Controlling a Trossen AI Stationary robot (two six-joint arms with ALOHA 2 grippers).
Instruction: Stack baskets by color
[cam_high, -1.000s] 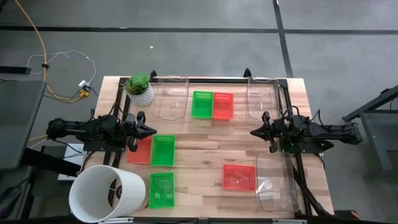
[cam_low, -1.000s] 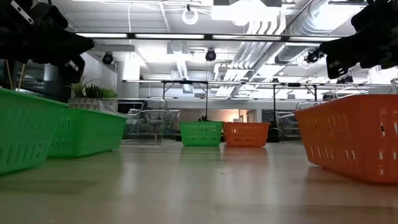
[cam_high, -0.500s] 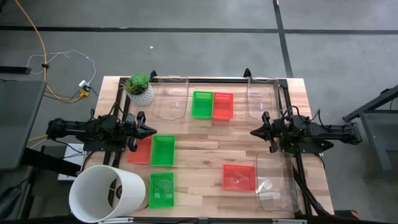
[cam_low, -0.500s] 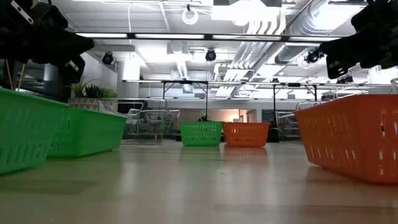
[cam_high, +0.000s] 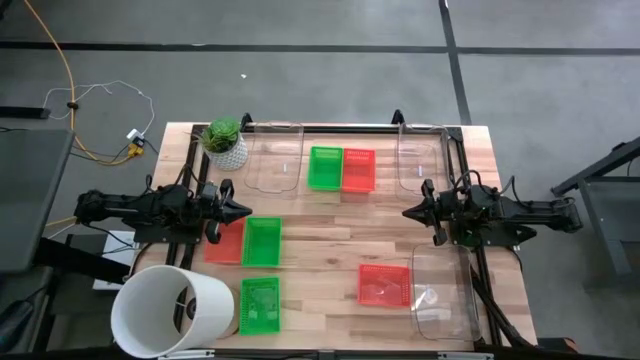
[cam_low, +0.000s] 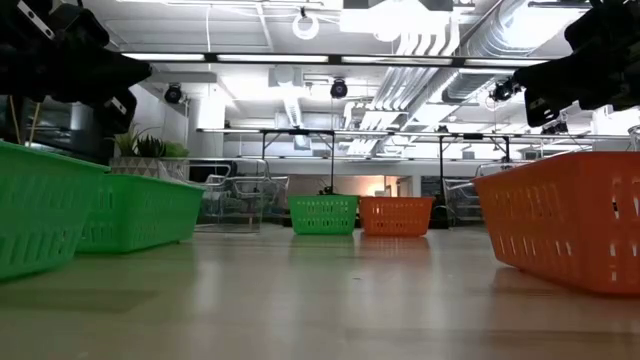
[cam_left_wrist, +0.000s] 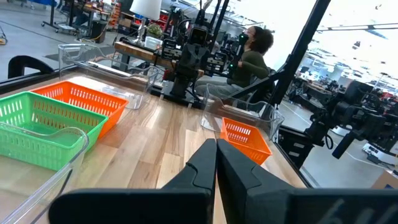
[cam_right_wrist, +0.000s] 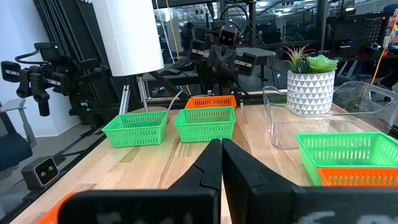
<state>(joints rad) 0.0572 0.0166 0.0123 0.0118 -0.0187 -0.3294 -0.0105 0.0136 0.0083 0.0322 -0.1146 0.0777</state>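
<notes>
Six baskets rest bottom-down on the wooden table. A green basket (cam_high: 325, 167) and a red one (cam_high: 359, 170) sit side by side at the far middle. A red basket (cam_high: 225, 241) and a green one (cam_high: 262, 242) sit side by side at the left. Another green basket (cam_high: 260, 305) is near the front left, and another red one (cam_high: 385, 285) is near the front right. My left gripper (cam_high: 247, 211) hangs shut and level above the left pair's far edge, pointing right. My right gripper (cam_high: 405, 212) hangs shut at the right, pointing left, over bare table.
Clear plastic bins stand at the far left-middle (cam_high: 275, 158), the far right (cam_high: 420, 160) and the near right (cam_high: 443, 295). A large white lamp stands at the near left corner, and a potted plant (cam_high: 225, 140) stands at the far left. A person (cam_left_wrist: 252, 56) sits beyond the table's right side.
</notes>
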